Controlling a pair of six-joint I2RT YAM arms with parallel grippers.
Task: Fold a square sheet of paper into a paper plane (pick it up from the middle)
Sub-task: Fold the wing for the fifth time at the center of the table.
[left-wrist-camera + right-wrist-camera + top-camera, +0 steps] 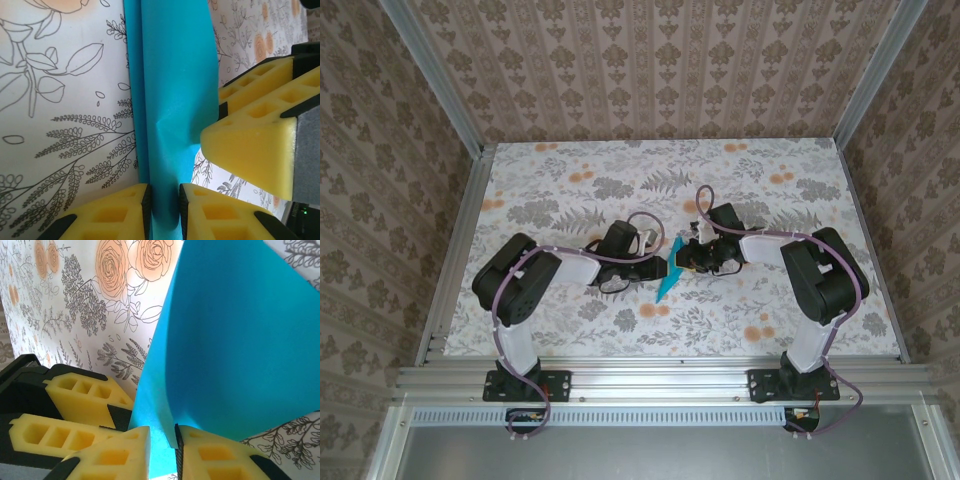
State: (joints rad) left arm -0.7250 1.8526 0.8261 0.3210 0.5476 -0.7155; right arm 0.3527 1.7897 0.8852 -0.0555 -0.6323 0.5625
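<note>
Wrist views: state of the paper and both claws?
square sheet of paper: folded narrow, creased lengthwise, wrinkled midway; runs between the fingers of both claws.
left claw: jaws narrowly apart with the paper between them; firm pinch can't be confirmed.
right claw: jaws narrowly apart with the paper's edge between them; grip can't be confirmed.

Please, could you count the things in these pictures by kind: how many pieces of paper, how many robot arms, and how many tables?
Teal paper: 1
Robot arms: 2 (left arm, right arm)
Table: 1
Total: 4
</note>
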